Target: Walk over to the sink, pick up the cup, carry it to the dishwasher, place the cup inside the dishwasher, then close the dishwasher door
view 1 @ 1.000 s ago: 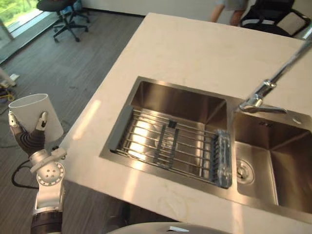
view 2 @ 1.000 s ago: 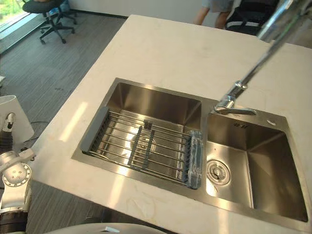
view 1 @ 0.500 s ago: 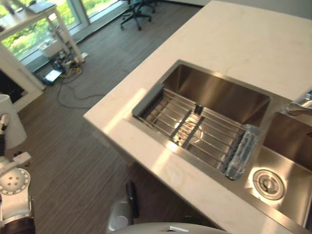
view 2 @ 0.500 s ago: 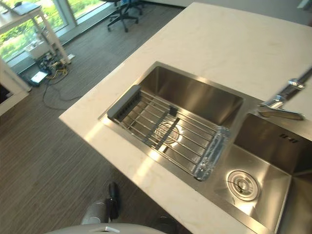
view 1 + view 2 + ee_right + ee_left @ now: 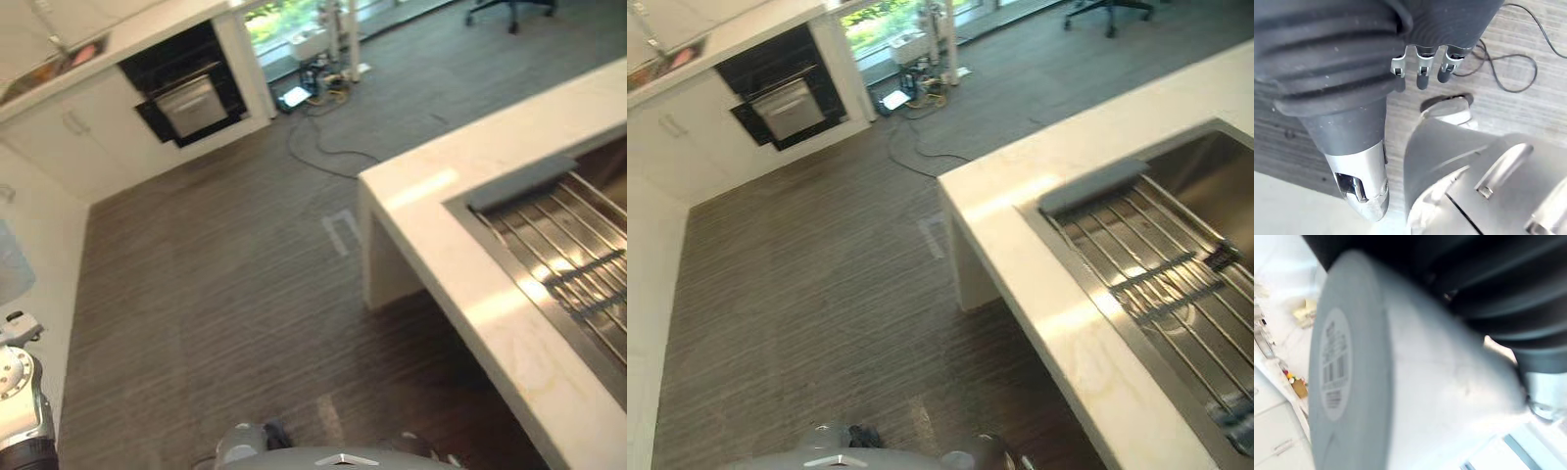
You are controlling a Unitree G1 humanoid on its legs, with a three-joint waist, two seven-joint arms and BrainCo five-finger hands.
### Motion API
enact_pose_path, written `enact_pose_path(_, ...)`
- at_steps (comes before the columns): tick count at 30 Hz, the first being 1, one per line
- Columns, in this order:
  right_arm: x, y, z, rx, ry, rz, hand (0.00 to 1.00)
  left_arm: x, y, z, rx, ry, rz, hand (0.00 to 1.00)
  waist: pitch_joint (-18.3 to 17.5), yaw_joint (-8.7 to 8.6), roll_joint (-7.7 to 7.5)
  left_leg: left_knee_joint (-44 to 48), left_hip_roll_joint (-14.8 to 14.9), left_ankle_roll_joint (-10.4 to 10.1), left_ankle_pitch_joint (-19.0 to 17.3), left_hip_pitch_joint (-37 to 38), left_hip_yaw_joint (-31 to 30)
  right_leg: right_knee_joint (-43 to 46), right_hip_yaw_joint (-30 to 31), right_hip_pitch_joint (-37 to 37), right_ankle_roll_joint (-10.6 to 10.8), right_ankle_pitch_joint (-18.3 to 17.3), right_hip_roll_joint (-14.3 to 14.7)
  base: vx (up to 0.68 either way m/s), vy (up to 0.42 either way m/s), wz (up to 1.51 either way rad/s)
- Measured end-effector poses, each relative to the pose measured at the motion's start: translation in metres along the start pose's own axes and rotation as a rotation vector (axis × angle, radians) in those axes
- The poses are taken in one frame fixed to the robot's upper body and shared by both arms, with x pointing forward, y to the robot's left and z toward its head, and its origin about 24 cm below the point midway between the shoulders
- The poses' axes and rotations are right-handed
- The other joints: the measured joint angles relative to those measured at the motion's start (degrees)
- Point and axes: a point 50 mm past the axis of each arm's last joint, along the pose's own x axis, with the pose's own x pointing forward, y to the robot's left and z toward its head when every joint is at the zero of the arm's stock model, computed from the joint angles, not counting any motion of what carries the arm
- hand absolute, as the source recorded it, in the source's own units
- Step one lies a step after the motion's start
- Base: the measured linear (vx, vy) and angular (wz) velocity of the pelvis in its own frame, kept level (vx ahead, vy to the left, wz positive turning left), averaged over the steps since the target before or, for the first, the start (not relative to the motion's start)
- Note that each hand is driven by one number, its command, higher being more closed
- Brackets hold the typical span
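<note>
A white cup point(image 5: 1415, 396) lies against my left hand point(image 5: 1488, 293), bottom end with its printed label facing the wrist camera. The hand is shut on the cup. In the left eye view a pale sliver of the cup point(image 5: 8, 262) shows at the left edge, in front of the white cabinets. My right hand point(image 5: 1420, 73) hangs over the floor with fingers relaxed and thumb point(image 5: 1364, 186) apart, holding nothing. The steel sink point(image 5: 1205, 196) with its wire rack point(image 5: 1156, 279) sits in the white counter point(image 5: 1019, 245) at the right. A black built-in appliance point(image 5: 186, 98) with a silver front stands in white cabinets at the far left.
Striped grey floor point(image 5: 225, 304) stretches between the counter and the cabinets. Cables and a power strip point(image 5: 313, 93) lie on it by the window. White cabinets point(image 5: 29, 235) run along the left. An office chair base point(image 5: 1107, 15) stands at the far right.
The camera has swung left: the sink has slid to the right edge, and the floor, cabinets and black appliance have come into view. My left hand still holds the cup.
</note>
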Motion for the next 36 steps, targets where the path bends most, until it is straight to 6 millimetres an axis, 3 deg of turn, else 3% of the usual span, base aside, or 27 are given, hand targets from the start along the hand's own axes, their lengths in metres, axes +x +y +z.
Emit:
enact_pose_path(2,0.000,0.002,-0.001,0.005,-0.003,-0.001,0.00,0.005,-0.015,0.005,-0.091,-0.011,-0.006,1.00,-0.6,-0.58,0.76,-11.9,-3.5,-0.9,-0.6,1.9,0.4,-0.4,-5.0,0.7,0.3,1.6,0.4,0.03,0.308,1.25)
enact_pose_path(3,0.001,0.007,-0.002,0.004,-0.003,-0.001,0.00,0.001,-0.023,0.006,-0.162,0.013,0.001,1.00,-0.2,0.49,-0.26,-15.2,-5.7,-1.1,1.6,2.2,-1.4,-2.2,-5.0,1.4,-0.2,3.9,0.4,0.00,0.307,0.85)
enact_pose_path(5,0.002,0.012,-0.005,-0.008,0.011,-0.006,0.00,-0.010,-0.026,0.002,-0.206,0.062,0.004,1.00,0.1,0.74,-1.69,-16.4,-6.2,-0.5,1.8,2.2,-3.2,-5.4,-4.4,2.9,-1.2,7.2,1.9,0.00,0.225,0.56)
enact_pose_path(6,0.002,0.016,-0.012,-0.010,0.032,-0.011,0.00,-0.023,-0.035,-0.002,-0.245,0.105,-0.046,1.00,0.0,0.74,-2.40,-16.3,-6.8,0.1,1.4,1.8,-5.4,-6.6,-2.6,4.0,-2.9,9.6,2.6,0.05,0.235,1.06)
enact_pose_path(7,0.001,0.015,-0.017,-0.002,0.051,-0.029,0.00,-0.043,-0.051,-0.010,-0.264,0.170,-0.133,1.00,0.0,0.63,-3.01,-16.3,-7.6,1.0,1.2,1.5,-8.9,-5.3,2.2,4.2,-6.7,12.3,3.0,0.08,0.205,1.26)
enact_pose_path(8,0.000,0.013,-0.021,0.005,0.063,-0.038,0.00,-0.055,-0.064,-0.012,-0.281,0.197,-0.192,1.00,0.0,0.21,-3.04,-16.0,-7.6,2.1,0.9,1.2,-11.5,-3.1,6.0,3.3,-8.9,13.7,3.3,0.10,0.175,1.84)
enact_pose_path(9,-0.003,0.010,-0.033,0.025,0.093,-0.048,0.00,-0.079,-0.086,-0.016,-0.304,0.251,-0.309,1.00,0.3,-0.91,-2.56,-14.5,-7.7,3.0,0.4,-0.3,-16.7,-2.2,16.9,2.2,-8.5,9.1,6.4,0.10,0.106,2.26)
enact_pose_path(10,-0.005,0.010,-0.044,0.053,0.122,-0.053,0.00,-0.099,-0.104,-0.015,-0.345,0.289,-0.403,1.00,0.4,-1.83,-3.02,-13.0,-7.8,3.6,0.0,-1.6,-21.3,-2.5,25.9,1.6,-6.8,4.4,11.0,0.10,0.063,2.24)
enact_pose_path(12,-0.007,0.014,-0.050,0.054,0.121,-0.034,0.00,-0.113,-0.120,-0.012,-0.367,0.301,-0.506,1.00,0.6,-1.88,-4.44,-12.2,-9.0,4.0,-0.3,-1.7,-25.9,-3.3,33.3,0.0,-4.7,1.8,14.5,0.11,0.047,1.60)
enact_pose_path(14,-0.003,0.025,-0.044,0.031,0.094,0.001,0.00,-0.115,-0.123,-0.010,-0.365,0.291,-0.534,1.00,0.6,-1.98,-5.26,-12.4,-9.8,4.0,-0.4,-0.7,-27.8,-5.7,36.4,-2.5,-3.3,1.2,17.0,0.09,0.047,0.78)
enact_pose_path(15,-0.001,0.031,-0.039,0.028,0.079,0.021,0.00,-0.113,-0.124,-0.005,-0.372,0.269,-0.542,1.00,0.6,-1.97,-5.71,-12.5,-10.2,3.8,-0.5,0.2,-28.4,-7.9,37.5,-3.5,-2.8,2.4,18.3,0.09,0.014,0.33)
enact_pose_path(17,0.001,0.041,-0.037,0.019,0.081,0.059,0.00,-0.107,-0.126,0.008,-0.362,0.198,-0.585,1.00,0.4,-1.82,-7.74,-12.4,-11.9,3.3,-0.8,1.5,-28.5,-11.2,37.9,-4.8,-3.1,9.4,18.9,0.08,-0.056,0.13)
enact_pose_path(18,0.002,0.045,-0.033,-0.020,0.085,0.078,0.00,-0.106,-0.128,0.014,-0.361,0.172,-0.603,1.00,0.1,-1.82,-8.51,-12.3,-12.4,2.8,-1.2,2.1,-28.4,-11.9,37.9,-4.5,-2.4,8.3,18.8,0.06,-0.101,-0.12)
enact_pose_path(21,0.006,0.054,-0.016,-0.014,0.048,0.129,0.00,-0.099,-0.137,0.018,-0.402,0.171,-0.597,1.00,-0.1,-2.12,-6.98,-12.1,-11.3,2.5,-1.3,0.5,-27.8,-16.2,38.8,-4.7,-2.5,9.0,20.1,0.03,-0.086,-0.30)
enact_pose_path(23,0.008,0.055,-0.008,0.046,0.053,0.154,0.00,-0.090,-0.140,0.022,-0.489,0.189,-0.581,1.00,0.1,-3.47,-6.19,-12.3,-9.8,2.3,-1.4,1.2,-27.1,-18.4,39.3,-3.6,-3.3,10.3,21.9,-0.01,-0.100,-0.29)
enact_pose_path(27,0.007,0.058,-0.006,0.036,0.065,0.211,0.00,-0.082,-0.147,0.030,-0.516,0.140,-0.600,1.00,0.0,-3.84,-6.45,-13.4,-8.7,1.9,-1.5,3.1,-26.4,-22.4,39.6,-0.8,-3.7,12.3,23.4,0.01,-0.048,-0.14)
enact_pose_path(28,0.007,0.077,-0.011,0.030,0.102,0.306,0.00,-0.073,-0.147,0.024,-0.416,0.098,-0.555,1.00,-2.2,-4.10,-7.34,-18.3,-11.6,2.9,-0.9,7.8,-22.5,-30.2,42.0,3.3,-2.9,16.3,21.8,0.01,-0.013,-0.08)
enact_pose_path(36,0.006,0.077,-0.014,0.022,0.108,0.337,0.00,-0.075,-0.147,0.015,-0.399,0.127,-0.563,1.00,-2.1,-5.08,-7.25,-16.3,-10.9,2.8,-1.6,6.4,-21.7,-32.4,40.3,3.8,-2.7,17.8,21.8,0.00,-0.005,-0.01)
